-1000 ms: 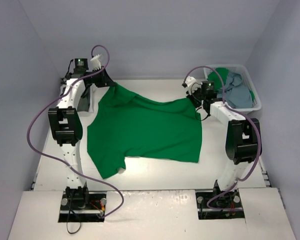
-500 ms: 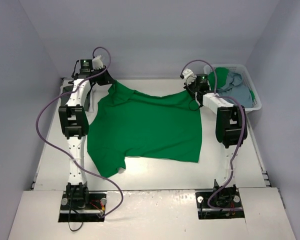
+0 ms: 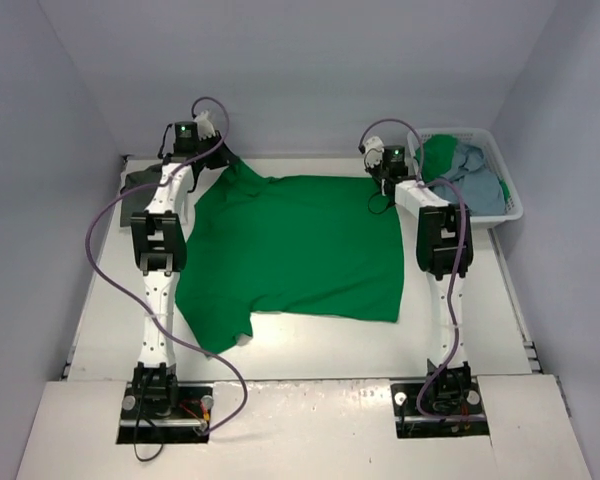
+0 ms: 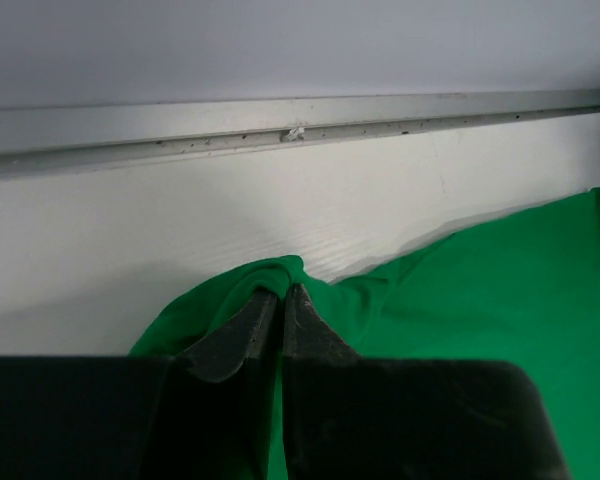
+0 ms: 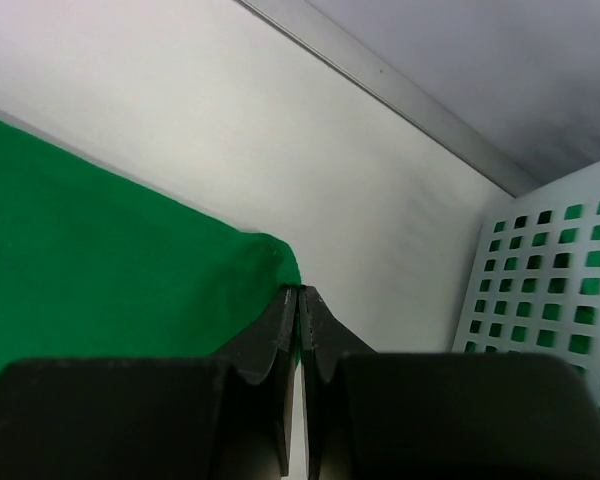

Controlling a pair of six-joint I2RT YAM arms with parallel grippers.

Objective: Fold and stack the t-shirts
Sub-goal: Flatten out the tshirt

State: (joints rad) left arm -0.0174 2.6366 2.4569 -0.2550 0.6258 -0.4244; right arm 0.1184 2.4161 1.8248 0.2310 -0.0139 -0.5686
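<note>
A bright green t-shirt lies spread across the table, with its far edge pulled out straight between my two grippers. My left gripper is shut on the shirt's far left corner; in the left wrist view the cloth bunches over the closed gripper. My right gripper is shut on the far right corner, and the right wrist view shows the green corner pinched at its tips. A sleeve hangs toward the near left.
A white plastic laundry basket stands at the back right, close to my right gripper, its perforated wall beside the jaws. It holds another green shirt and a blue-grey one. A dark grey garment lies at the far left. The back wall rail is close.
Both arms have stretched toward the back wall, carrying the shirt's far corners with them. The far edge, sagging earlier, now lies straight and flat.
</note>
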